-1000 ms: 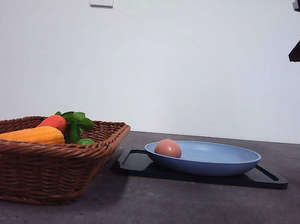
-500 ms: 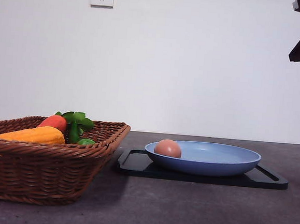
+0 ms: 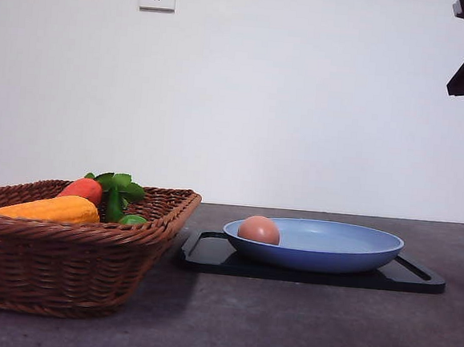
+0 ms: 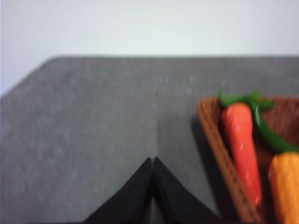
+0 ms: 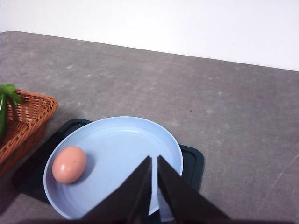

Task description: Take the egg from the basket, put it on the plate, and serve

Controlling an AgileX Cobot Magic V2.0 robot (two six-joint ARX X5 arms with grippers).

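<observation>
The egg (image 3: 259,229) lay inside the light blue plate (image 3: 346,251), close to the rim on the side nearest the basket (image 3: 64,265), and the plate sat on a flat black tray (image 3: 210,252) on the grey table (image 3: 300,324). In the right wrist view the egg (image 5: 69,164) rested alone on the plate (image 5: 121,149), apart from the right gripper (image 5: 154,161), whose 2 fingers were pressed almost together with nothing between them, above the plate. The left gripper (image 4: 153,161) was likewise clenched, empty, over bare table just beside the basket (image 4: 219,154). The basket held an orange-red vegetable (image 3: 82,188) with green leaves (image 3: 118,189) and a long yellow-orange vegetable (image 3: 48,207).
</observation>
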